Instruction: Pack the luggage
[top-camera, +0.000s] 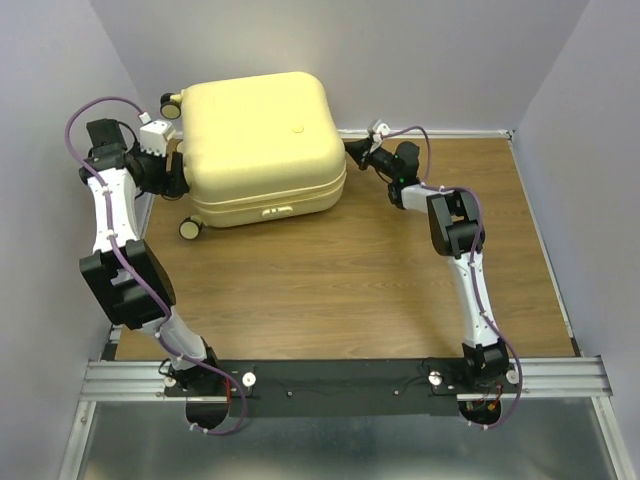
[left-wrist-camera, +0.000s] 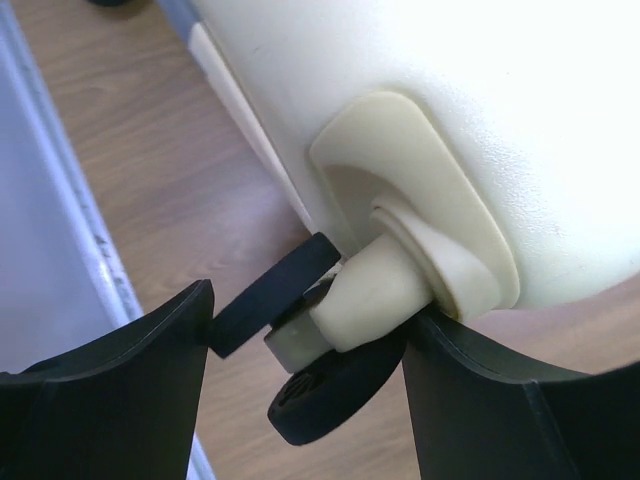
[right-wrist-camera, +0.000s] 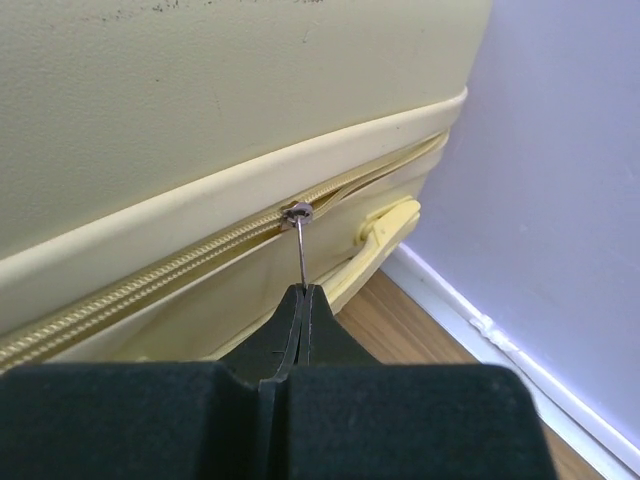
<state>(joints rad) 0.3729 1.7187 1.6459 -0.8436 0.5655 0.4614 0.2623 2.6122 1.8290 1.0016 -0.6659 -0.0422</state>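
The luggage, a pale-yellow hard-shell suitcase, lies flat with its lid down at the back left of the table. My left gripper is at its left side. In the left wrist view the fingers are open around a black caster wheel under the shell. My right gripper is at the luggage's right side. In the right wrist view it is shut on the thin metal zipper pull. The zipper seam is closed left of the slider and gapes to its right.
Lavender walls close in on the left, back and right, with a white baseboard just behind the luggage's corner. Another wheel sticks out at the front left corner. The wooden tabletop stretches toward the arm bases and the metal rail.
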